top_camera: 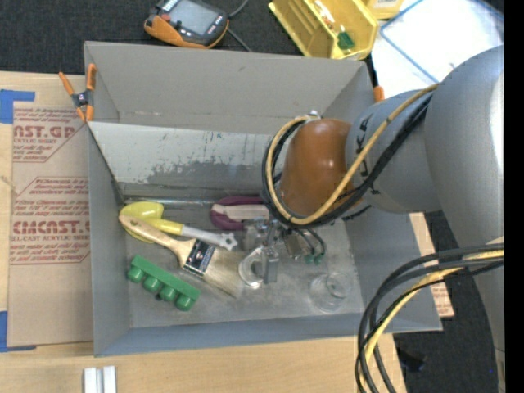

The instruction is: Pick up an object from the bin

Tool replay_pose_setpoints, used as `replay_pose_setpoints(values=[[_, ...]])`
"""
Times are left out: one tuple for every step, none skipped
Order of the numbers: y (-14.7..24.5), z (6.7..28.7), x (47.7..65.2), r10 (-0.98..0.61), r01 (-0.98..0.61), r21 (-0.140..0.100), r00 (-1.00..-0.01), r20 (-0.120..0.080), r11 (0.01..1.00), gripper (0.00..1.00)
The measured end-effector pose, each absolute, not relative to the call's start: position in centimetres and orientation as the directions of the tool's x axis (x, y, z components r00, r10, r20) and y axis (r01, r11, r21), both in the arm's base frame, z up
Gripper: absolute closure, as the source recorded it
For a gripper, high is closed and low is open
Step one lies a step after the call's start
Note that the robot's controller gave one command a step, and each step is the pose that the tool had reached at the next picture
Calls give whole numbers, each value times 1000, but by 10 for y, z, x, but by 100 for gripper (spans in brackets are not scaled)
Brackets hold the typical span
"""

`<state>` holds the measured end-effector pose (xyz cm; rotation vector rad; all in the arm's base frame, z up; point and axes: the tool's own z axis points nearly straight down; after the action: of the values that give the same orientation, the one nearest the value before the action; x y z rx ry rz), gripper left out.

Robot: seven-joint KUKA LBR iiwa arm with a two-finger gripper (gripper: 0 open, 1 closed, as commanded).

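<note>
Jaws low, above shiny object [253,272] (mid-bin)

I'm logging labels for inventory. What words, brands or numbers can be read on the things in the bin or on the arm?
Arm: black letters, partly hidden, unreadable.
Black-and-white piece on the wooden handle: too small to read.
Green block: no text.
Other things in the bin: none seen.
</note>
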<state>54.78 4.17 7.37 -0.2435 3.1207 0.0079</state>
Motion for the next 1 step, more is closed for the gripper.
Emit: replay_pose_setpoints(values=[[42,74,548,-155,-155,4,-988,-12,988,100]])
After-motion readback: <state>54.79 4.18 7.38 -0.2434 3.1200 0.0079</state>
